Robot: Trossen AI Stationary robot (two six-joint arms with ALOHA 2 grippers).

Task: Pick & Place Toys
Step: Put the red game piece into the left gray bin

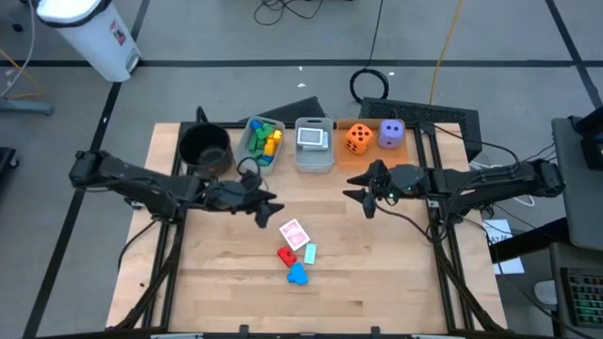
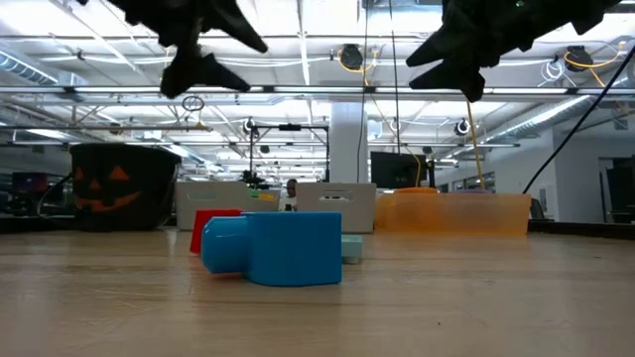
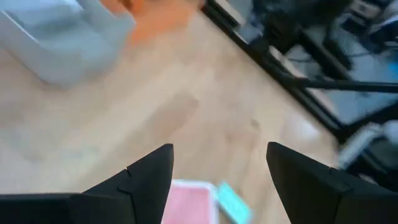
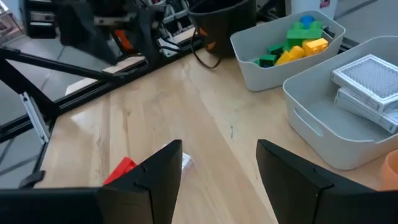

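While both arms hang above the tabletop [image 1: 217,273] with nothing held, you are between picks: some toys are already sorted and a small cluster waits near the middle.

Your left gripper [image 1: 268,209] hovers at about 9 o'clock from the table's centre, its fingers parted wide and empty. Your right gripper [image 1: 359,196] hovers at about 2 o'clock, fingers also apart and empty.

Loose toys lie at about 6 o'clock of centre: a pink-backed playing card [image 1: 294,233], a pale blue block [image 1: 310,252] just beside it, a red block [image 1: 285,255] and a blue block [image 1: 298,274] close together.

Along the far edge, from 11 to 1 o'clock, stand the containers. A round black pot [image 1: 205,148] looks empty. A clear bin [image 1: 247,142] holds green, blue and yellow blocks [image 1: 266,137]. A second clear bin [image 1: 314,161] holds stacked cards [image 1: 313,137]. A flat orange tray [image 1: 370,153] carries an orange die [image 1: 357,138] and a purple die [image 1: 391,133].

Judging by position, your left gripper is nearest the pink card; the next move calls for lowering it squarely over that card or a block before closing.
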